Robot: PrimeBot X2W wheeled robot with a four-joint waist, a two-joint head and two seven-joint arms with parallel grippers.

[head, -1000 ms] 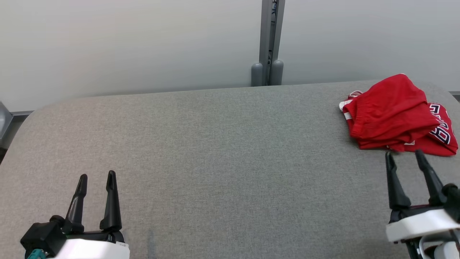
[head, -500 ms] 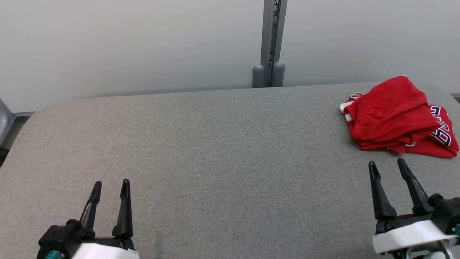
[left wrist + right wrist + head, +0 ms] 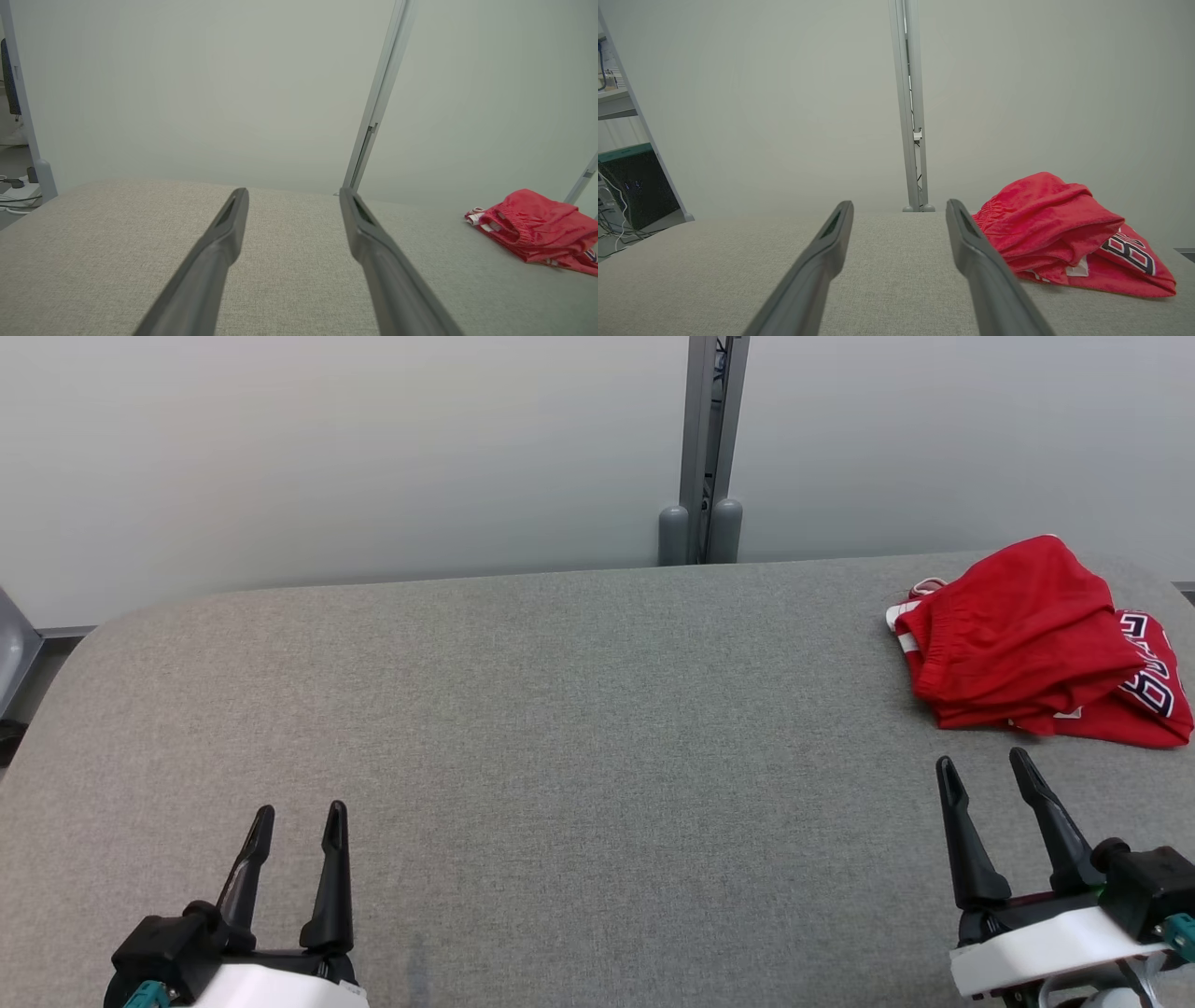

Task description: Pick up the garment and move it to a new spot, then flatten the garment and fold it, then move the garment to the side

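Navy block letters (image 3: pixel 1129 254) edged in white run along the red garment (image 3: pixel 1055 219), half buried in its folds, too little showing to read a word.

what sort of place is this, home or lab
Likely a lab or test room: a grey fabric-covered table stands against partition panels joined by a metal post, with a dark equipment box and loose cables nearby.

Left hand (image 3: pixel 301 808) at the lower left of the head view, right hand (image 3: pixel 981 757) at the lower right. Each carries two long dark fingers (image 3: pixel 330 882), parted and empty, pointing forward from a white wrist (image 3: pixel 1041 959). The right hand's fingers lean slightly leftward.
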